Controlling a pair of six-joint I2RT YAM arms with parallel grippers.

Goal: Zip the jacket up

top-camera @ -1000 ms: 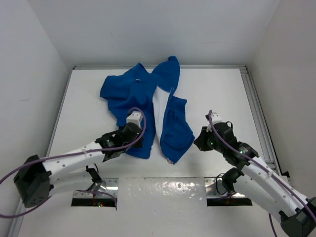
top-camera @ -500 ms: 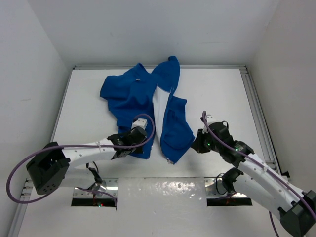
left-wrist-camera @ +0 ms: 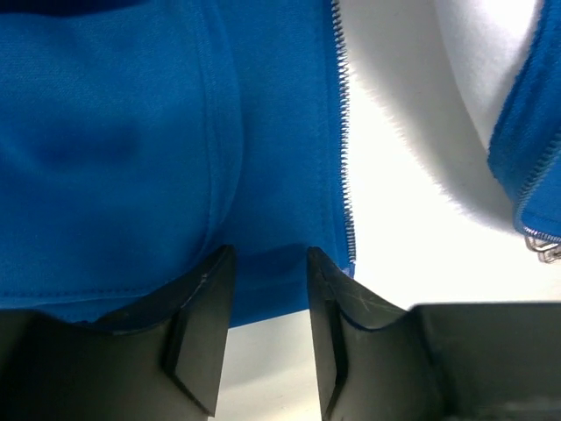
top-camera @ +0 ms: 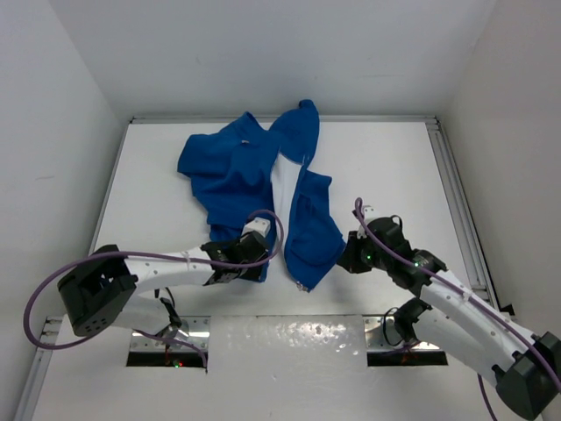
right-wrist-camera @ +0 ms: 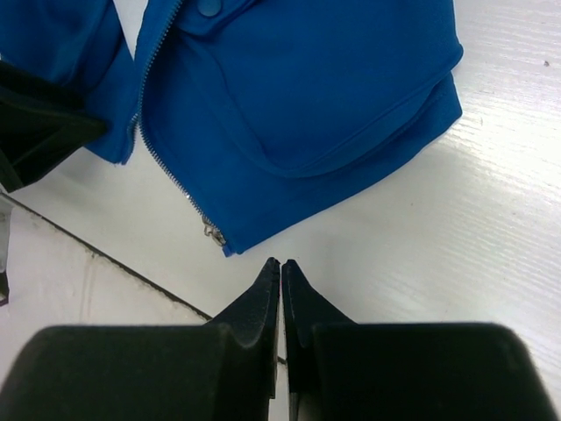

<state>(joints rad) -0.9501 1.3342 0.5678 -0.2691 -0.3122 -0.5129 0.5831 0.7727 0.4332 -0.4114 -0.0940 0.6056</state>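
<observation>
White table [top-camera: 394, 158] is carrying the jacket [top-camera: 250, 171], which is lying unzipped between both arms. From the left wrist, the left gripper [left-wrist-camera: 263, 281] is spreading its fingers [left-wrist-camera: 200, 333] apart at the jacket's bottom hem, beside the zipper [left-wrist-camera: 344, 158]. From the right wrist, the right gripper [right-wrist-camera: 280, 267] is hovering with fingers pressed together, just short of the other panel's corner.

No readable text, label, brand or number on jacket [top-camera: 254, 180], arms or table.

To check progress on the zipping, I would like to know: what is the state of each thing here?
Jacket: spread on the table, front open.
Zipper: undone, both sides apart.
Left gripper: jaws open, hem between them.
Right gripper: jaws shut, holding nothing.
</observation>
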